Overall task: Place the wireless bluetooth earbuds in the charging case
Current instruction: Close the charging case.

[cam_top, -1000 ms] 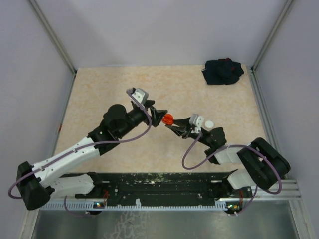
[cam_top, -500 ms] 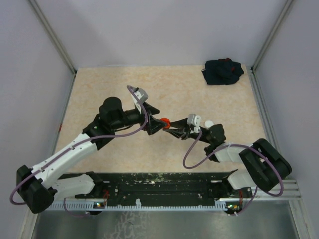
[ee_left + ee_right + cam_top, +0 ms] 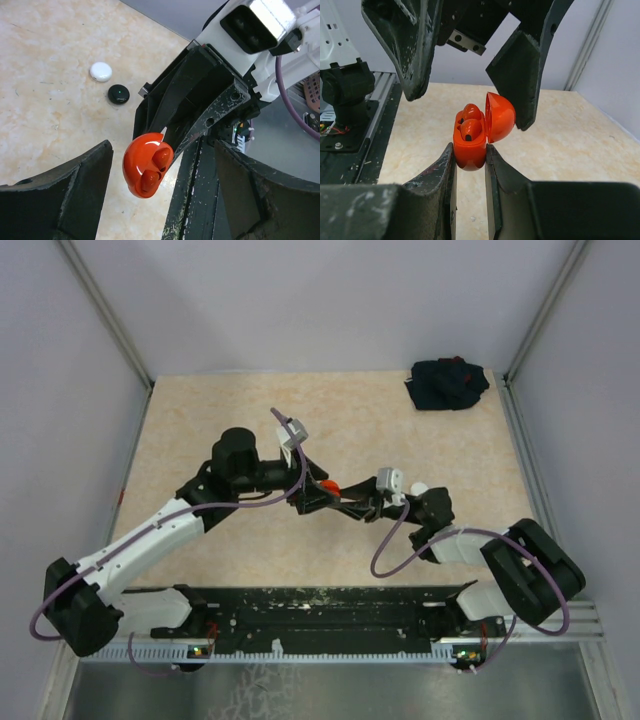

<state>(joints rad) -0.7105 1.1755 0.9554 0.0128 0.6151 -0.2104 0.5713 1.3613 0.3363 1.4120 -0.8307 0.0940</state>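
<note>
Right claw (image 3: 470,161) clamps the open charging case (image 3: 469,150), earbuds (image 3: 470,128) seated; left claw (image 3: 160,170), released, straddles it. Off-centre lid (image 3: 501,117) contact could twist it free.

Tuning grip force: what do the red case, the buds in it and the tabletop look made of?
Red case: probably hard glossy plastic, given the sharp highlights on its open lid.
Red buds seated in it: the same glossy plastic, judging by their shine.
Tabletop: matte with a beige marbled pattern. It could be laminate or a stone-look surface; I can't tell which.
</note>
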